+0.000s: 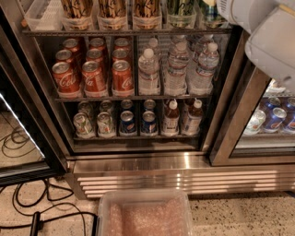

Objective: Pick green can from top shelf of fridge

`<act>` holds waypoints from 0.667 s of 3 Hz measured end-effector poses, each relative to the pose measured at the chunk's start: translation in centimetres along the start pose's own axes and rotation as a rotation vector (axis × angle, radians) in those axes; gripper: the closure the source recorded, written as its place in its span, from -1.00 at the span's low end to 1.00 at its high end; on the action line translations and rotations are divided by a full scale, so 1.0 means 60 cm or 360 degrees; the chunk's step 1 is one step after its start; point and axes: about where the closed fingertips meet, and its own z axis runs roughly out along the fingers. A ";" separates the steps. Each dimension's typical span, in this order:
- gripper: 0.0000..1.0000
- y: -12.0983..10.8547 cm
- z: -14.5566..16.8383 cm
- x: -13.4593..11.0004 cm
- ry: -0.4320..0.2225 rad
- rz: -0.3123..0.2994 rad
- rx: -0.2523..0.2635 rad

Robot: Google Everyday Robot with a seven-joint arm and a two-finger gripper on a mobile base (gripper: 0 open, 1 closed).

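Around: three tall brown-gold streaked cans [113, 9] stand left of the tall slim green can [180, 10]; red cola cans [94, 69] and clear water bottles [177, 69] sit below it.
Bins: the green can sits in a clear plastic bin [180, 22] on the wire top shelf [124, 32] of the stainless-steel fridge [138, 163].
Claw [233, 11]: out of view; you cannot tell its state.

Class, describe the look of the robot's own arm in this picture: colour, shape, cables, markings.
The arm, at the top right, is cased in smooth, rounded, off-white shells, with two sections meeting at a shadowed seam. No cables or markings show on it. Its hand is not in view.
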 end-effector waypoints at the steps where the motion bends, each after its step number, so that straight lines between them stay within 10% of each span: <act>1: 1.00 0.040 -0.053 0.038 0.0081 -0.0067 -0.0078; 2: 1.00 0.085 -0.089 0.089 0.0158 -0.0087 -0.0197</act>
